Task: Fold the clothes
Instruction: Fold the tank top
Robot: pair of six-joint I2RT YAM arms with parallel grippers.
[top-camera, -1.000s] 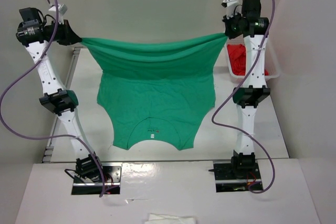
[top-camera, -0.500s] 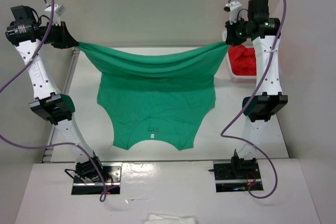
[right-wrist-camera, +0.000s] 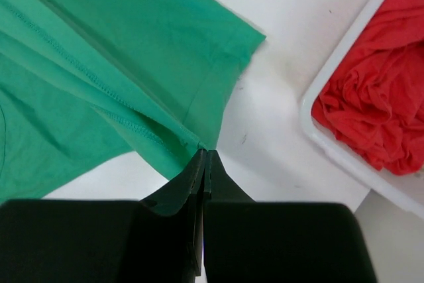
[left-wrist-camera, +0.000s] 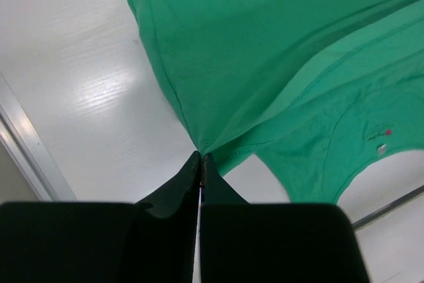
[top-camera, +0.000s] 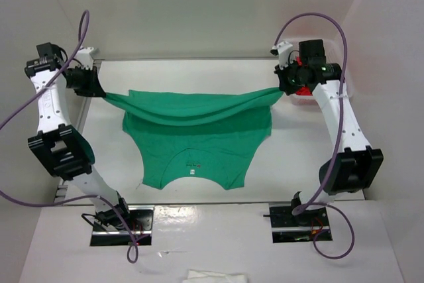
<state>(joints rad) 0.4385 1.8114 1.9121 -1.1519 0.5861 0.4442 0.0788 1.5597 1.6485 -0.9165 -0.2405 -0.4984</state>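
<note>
Green T-shirt (top-camera: 195, 147), collar toward the near edge, hem pinched up crosswise by left fingers (left-wrist-camera: 185, 183) and right fingers (right-wrist-camera: 192, 177) over white counter (top-camera: 288, 160).

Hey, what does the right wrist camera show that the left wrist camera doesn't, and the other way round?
Only the right wrist view shows a red garment heaped in a white bin beside the shirt's stitched edge. Only the left wrist view shows the small white neck label below the neckline, and a rail along the table's side. Both show the green T-shirt over the white table, its fabric drawn to a point and pinched in shut fingertips: the left gripper in one view, the right gripper in the other.
</note>
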